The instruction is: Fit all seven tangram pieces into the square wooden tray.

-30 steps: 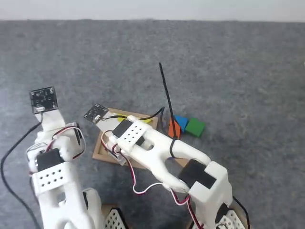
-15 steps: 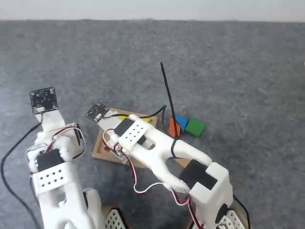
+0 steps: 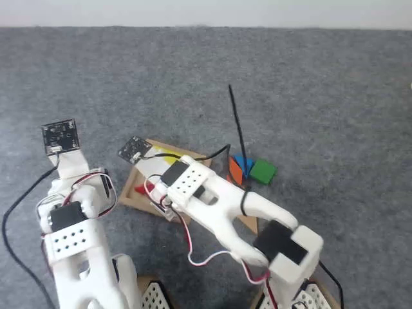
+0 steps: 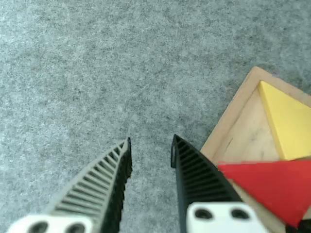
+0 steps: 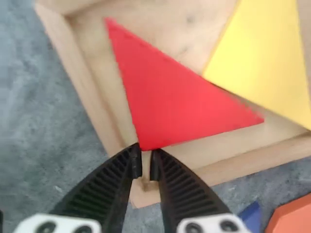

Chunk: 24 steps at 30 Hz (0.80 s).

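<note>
I pinch the red triangle point(image 5: 170, 104) in my right gripper point(image 5: 145, 164) over the square wooden tray point(image 5: 80, 73), while my left gripper point(image 4: 149, 150) hangs open beside it.

In the high view the tray sits just left of the frame's centre, partly under my right arm. My right fingertips are closed on one corner of the red triangle, held over the tray floor beside the yellow triangle point(image 5: 262, 58) lying inside. My left gripper, jaws apart and holding nothing, is over the grey mat point(image 4: 97, 58) close to a tray corner. The orange piece point(image 3: 235, 172), blue piece point(image 3: 244, 163) and green piece point(image 3: 263, 172) lie together just right of centre, outside the tray.
</note>
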Motion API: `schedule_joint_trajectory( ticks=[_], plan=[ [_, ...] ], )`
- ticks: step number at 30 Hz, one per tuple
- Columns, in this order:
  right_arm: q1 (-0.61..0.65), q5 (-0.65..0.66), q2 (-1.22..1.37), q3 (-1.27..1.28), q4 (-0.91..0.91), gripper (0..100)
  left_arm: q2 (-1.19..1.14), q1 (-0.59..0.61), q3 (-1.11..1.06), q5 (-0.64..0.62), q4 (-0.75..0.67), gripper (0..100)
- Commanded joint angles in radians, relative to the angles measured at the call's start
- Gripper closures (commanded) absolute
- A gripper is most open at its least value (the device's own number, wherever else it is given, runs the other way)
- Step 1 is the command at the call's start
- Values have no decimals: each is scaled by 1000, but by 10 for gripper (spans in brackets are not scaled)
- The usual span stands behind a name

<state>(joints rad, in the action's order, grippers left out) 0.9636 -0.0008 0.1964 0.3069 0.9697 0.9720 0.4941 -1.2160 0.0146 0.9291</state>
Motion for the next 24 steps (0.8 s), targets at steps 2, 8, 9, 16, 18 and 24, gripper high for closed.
schedule_joint_trajectory(
  ticks=[2,8,9,16,18,24],
  plan=[
    [-51,-49,-130,60,-186,987,25,-8,8,6,-26,867],
    [-81,-80,-191,180,-394,987,25,-8,8,6,-25,867],
    [-81,-80,-208,187,-404,987,25,-8,8,6,-25,867],
    [-82,-77,-294,195,-430,987,25,-8,7,6,-25,867],
    [-88,-77,-294,198,-475,987,25,-8,7,6,-25,867],
    [-91,6,-280,196,-426,982,25,-8,7,8,-21,867]
  ],
)
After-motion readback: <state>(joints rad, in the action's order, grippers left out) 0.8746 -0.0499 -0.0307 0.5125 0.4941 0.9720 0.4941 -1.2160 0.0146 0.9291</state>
